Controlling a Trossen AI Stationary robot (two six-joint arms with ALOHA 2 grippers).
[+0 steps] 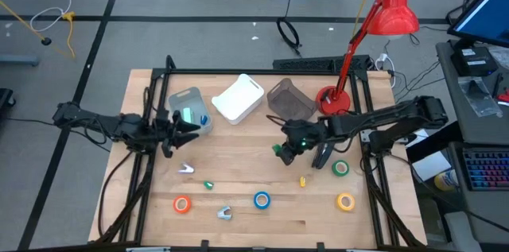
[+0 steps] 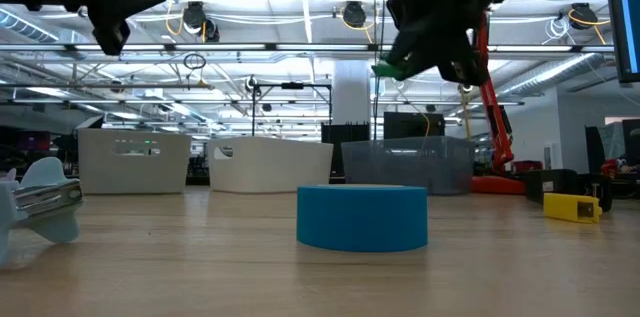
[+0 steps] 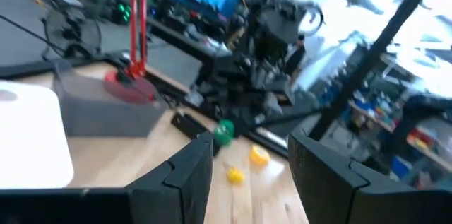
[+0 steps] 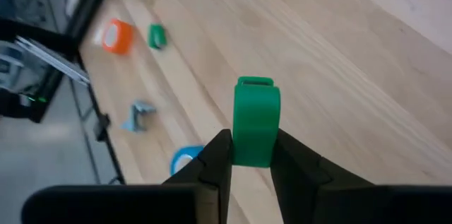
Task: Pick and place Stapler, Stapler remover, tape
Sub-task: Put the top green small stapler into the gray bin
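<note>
Count for you, high view:
- tape: 4 rolls, white cores. orange roll [image 1: 182, 203] lower left, blue roll [image 1: 262, 199] lower centre, yellow roll [image 1: 345, 201] lower right, green roll [image 1: 341, 168] right of centre, just beside the R arm.
- claw-type stapler removers: 2. pale remover [image 1: 186, 169] left of centre, grey-blue remover [image 1: 224, 214] near bottom edge, between orange and blue rolls.
- small loose plastic bits on the wood: 2. green bit [image 1: 208, 184] and yellow bit [image 1: 302, 180]; type can't be read.
- bins: 3 in a row along upper part of table: clear bin [image 1: 189, 109], white bin [image 1: 238, 98], grey bin [image 1: 286, 99]. 1 red desk lamp [image 1: 390, 9] upper right.

Right gripper [image 4: 253, 150] is at frame centre, up off the table. Fingers are nearly closed and clamp the green piece [image 4: 256, 118]: flat, rounded-rectangular, bright green, standing out past the fingertips.

Left gripper [image 3: 247, 150] sits at left of centre, beside the clear bin, also in the air. Fingers are partly apart w/ nothing between them.
</note>
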